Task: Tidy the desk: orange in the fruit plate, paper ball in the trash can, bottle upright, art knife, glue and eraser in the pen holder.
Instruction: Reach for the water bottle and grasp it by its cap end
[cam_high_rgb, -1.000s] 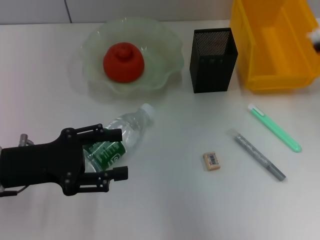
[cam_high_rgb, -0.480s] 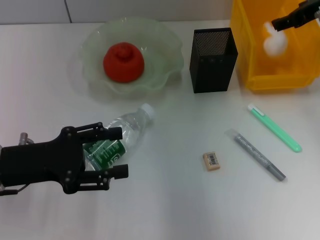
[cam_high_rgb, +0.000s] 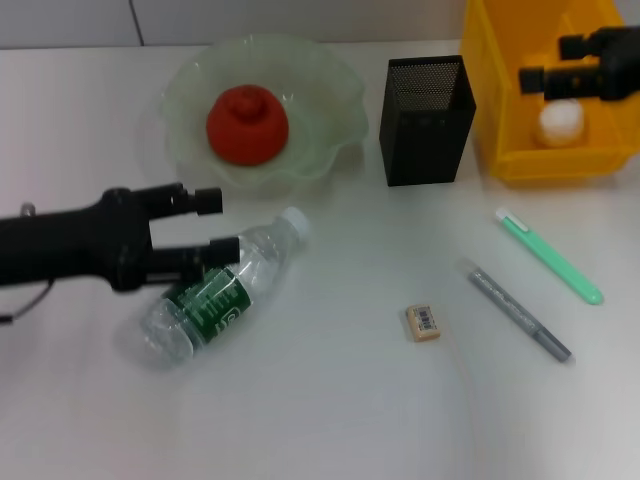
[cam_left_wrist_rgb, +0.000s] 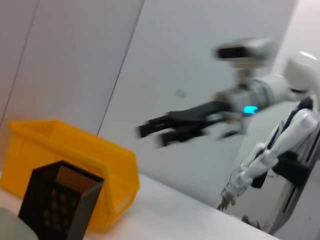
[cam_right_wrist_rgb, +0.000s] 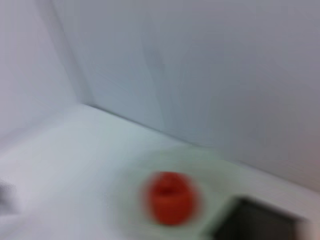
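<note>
The orange (cam_high_rgb: 247, 123) sits in the pale green fruit plate (cam_high_rgb: 330, 95). The clear bottle (cam_high_rgb: 215, 295) lies on its side with its white cap toward the plate. My left gripper (cam_high_rgb: 215, 224) is open beside the bottle's upper part; one finger overlaps it in view. Over the yellow trash can (cam_high_rgb: 510, 130), my right gripper (cam_high_rgb: 550, 62) is open, and the paper ball (cam_high_rgb: 558, 122) lies in the can below it. The eraser (cam_high_rgb: 423, 322) lies on the desk. The black mesh pen holder (cam_high_rgb: 426, 120) stands upright. The orange (cam_right_wrist_rgb: 170, 197) also shows, blurred, in the right wrist view.
A slim green tool (cam_high_rgb: 550, 255) and a grey one (cam_high_rgb: 515, 310) lie to the right of the eraser; which is the art knife and which the glue I cannot tell. The left wrist view shows the trash can (cam_left_wrist_rgb: 75, 150), pen holder (cam_left_wrist_rgb: 60, 200) and right gripper (cam_left_wrist_rgb: 157, 131).
The right gripper came in over the trash can with the paper ball and let it go; the ball now lies inside. The left gripper drew back from around the bottle's body toward its neck.
</note>
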